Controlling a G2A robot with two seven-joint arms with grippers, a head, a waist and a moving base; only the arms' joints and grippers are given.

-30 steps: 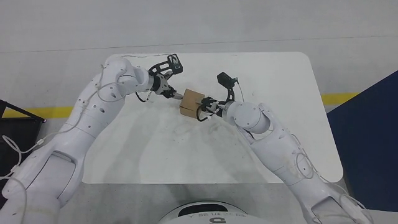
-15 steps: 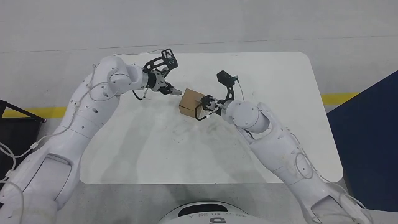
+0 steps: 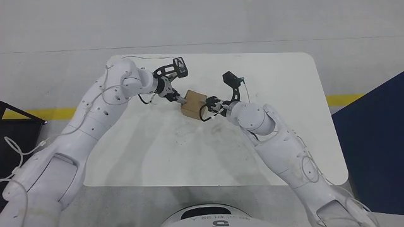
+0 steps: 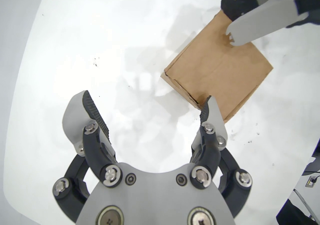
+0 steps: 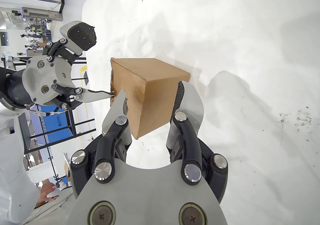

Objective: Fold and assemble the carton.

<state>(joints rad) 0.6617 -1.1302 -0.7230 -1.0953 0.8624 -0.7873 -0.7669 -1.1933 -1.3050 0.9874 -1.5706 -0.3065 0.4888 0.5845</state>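
Swings left pincer back against the carton, spread wide, one fingertip touching its edge. Holds right pincer partly open around the carton's opposite side, resting it on the tabletop.

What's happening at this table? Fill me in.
A two-armed robot is working on a small brown carton that sits on a white table. The right hand is partly open around a corner of the carton, not gripping it. The left hand is open, and one of its fingertips touches the seam at the carton's near end, apparently to press a flap in. The carton already looks like a closed box.
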